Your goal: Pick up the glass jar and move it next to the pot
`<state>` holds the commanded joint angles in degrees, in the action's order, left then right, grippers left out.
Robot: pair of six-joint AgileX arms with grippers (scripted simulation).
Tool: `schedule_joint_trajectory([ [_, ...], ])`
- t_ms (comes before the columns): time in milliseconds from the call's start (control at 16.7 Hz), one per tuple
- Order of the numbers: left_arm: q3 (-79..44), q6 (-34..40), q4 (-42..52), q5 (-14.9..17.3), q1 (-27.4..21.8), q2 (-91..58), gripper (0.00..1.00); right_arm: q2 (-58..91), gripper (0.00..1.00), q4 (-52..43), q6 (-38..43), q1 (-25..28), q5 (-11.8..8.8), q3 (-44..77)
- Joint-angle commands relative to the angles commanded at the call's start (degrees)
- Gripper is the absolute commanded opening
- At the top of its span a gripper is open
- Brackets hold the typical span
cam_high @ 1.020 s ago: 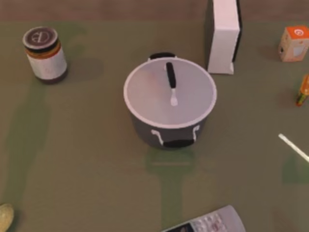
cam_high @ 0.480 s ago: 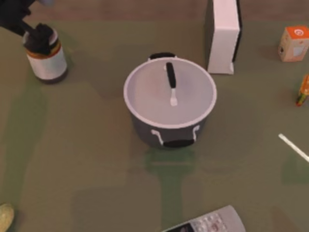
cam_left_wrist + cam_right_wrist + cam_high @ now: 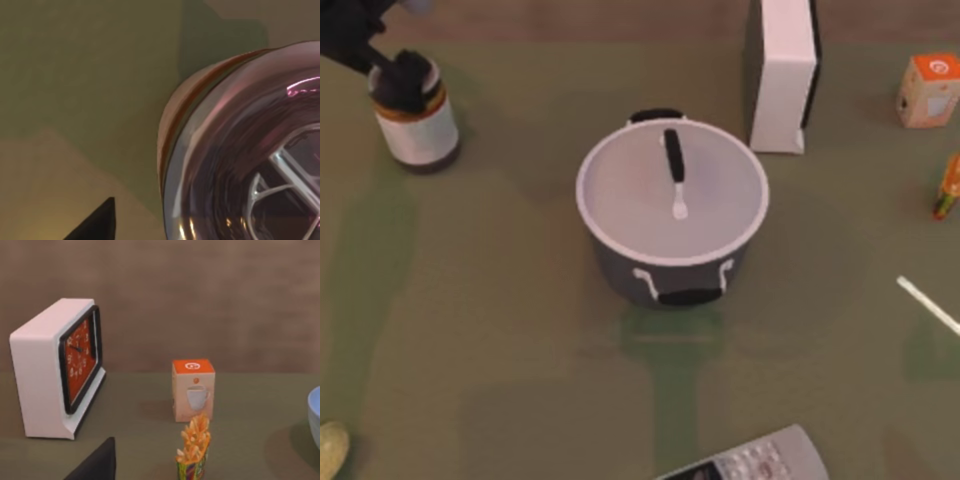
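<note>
The glass jar (image 3: 418,128), with a white label and an orange-brown band, stands upright at the table's far left. My left gripper (image 3: 400,72) reaches in from the top-left corner and hovers open right over the jar's dark lid, hiding most of it. In the left wrist view the lid (image 3: 250,165) fills the frame close up, with one dark fingertip (image 3: 102,222) beside it. The grey pot (image 3: 670,205), with a pale lid and a black handle, sits mid-table, well apart from the jar. My right arm is out of the top view; its wrist view shows one fingertip (image 3: 102,462) with nothing held.
A tall white clock box (image 3: 785,70) stands behind the pot at the right. An orange box (image 3: 928,90), a fries packet (image 3: 948,188) and a white stick (image 3: 928,305) lie at the right edge. A grey remote (image 3: 750,460) lies at the front. Bare table lies between jar and pot.
My left gripper has come in from the top-left corner and now covers the jar's lid. In the last half second it barely moved. The jar and pot have not moved.
</note>
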<state>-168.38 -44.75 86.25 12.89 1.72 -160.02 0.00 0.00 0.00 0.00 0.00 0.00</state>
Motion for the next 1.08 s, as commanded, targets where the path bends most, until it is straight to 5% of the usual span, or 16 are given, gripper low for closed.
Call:
schedule_joint_trajectory([
  [660, -9.6, 0.8, 0.5, 0.0, -0.8, -8.9, 1.00, 0.0, 1.00, 0.0, 0.0, 0.0, 0.0, 0.0],
  [1080, -9.6, 0.8, 0.5, 0.0, -0.8, -8.9, 0.47, 0.0, 1.00, 0.0, 0.0, 0.0, 0.0, 0.0],
])
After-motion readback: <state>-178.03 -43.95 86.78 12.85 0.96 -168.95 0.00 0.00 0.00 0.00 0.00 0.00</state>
